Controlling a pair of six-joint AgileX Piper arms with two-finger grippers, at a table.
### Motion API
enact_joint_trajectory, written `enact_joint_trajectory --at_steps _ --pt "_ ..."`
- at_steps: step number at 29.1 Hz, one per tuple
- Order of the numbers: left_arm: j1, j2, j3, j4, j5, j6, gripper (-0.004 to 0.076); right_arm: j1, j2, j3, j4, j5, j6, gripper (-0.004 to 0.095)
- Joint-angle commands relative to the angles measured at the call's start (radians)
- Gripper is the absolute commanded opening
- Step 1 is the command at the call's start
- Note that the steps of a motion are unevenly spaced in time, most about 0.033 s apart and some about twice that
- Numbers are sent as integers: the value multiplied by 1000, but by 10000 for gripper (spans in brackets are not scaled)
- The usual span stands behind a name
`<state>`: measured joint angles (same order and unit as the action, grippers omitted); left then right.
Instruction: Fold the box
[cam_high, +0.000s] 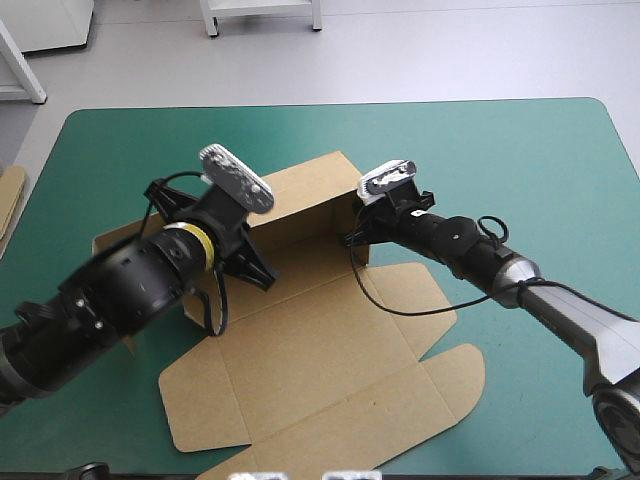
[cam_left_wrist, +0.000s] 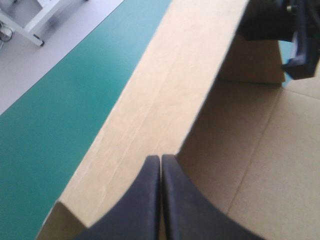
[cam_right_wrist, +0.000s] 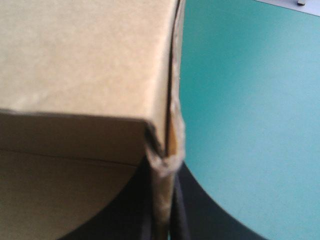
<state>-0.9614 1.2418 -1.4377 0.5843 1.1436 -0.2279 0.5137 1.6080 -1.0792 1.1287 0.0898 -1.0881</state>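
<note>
Risk first, and it sits at my right gripper (cam_right_wrist: 165, 172): I am clenched on the box (cam_high: 330, 370) right at the end corner (cam_right_wrist: 167, 162) of the far wall (cam_high: 300, 195), and that corner looks frayed and crushed between my black fingers; squeeze harder or twist and I reckon the board tears or creases where no fold belongs. Over to my left gripper (cam_left_wrist: 160, 160): fingers pressed together in one point, no board that I can see between them, the tip hovering above the wall's folded top strip near its other end; that is neither a push nor a hold, so the wall could flop outward onto the teal-green cover (cam_high: 540, 170). Third worry: only my right arm holds the wall; pull unevenly and I judge the whole sheet skews, since nothing else pins it. Now the layout: the box lies mid-table, base (cam_high: 320, 320) flat, far wall standing upright between my two grippers, the near flaps and lid panel spread flat toward my side, well clear of both sets of fingers; the right side wall already stands up. A strip of more board (cam_high: 10, 195) shows at the table's left edge, apart from all this.
</note>
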Motion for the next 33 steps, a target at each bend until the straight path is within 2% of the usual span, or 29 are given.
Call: enact_joint_trajectory --at_steps 1,4,10,12,15,19,24,30,33 --pt "162 -26 -99 -68 -55 71 -5 -76 -50 -28 -28 53 59 1" --pt "369 -22 -151 -184 -58 154 -5 -151 -64 -30 -164 133 188 1" --pt "776 -15 -168 -446 -122 346 -5 -247 -96 -63 -568 313 577 1" --pt "910 2 -168 -535 -122 409 -5 -259 -119 -88 -634 372 631 1" --pt "1068 46 -164 -726 -109 525 -6 -283 -148 -141 -657 475 691 1" --pt "1180 120 -164 -899 -115 587 -6 -298 -157 -236 -689 652 766 1" --pt "1204 213 -164 -918 -108 596 -6 -298 -157 -354 -699 798 821 1" --pt "1204 266 -164 -918 -132 596 -6 -298 -155 -491 -777 973 933 1" --pt "1204 273 -164 -918 -132 598 -6 -298 -119 -571 -820 1134 969 0"
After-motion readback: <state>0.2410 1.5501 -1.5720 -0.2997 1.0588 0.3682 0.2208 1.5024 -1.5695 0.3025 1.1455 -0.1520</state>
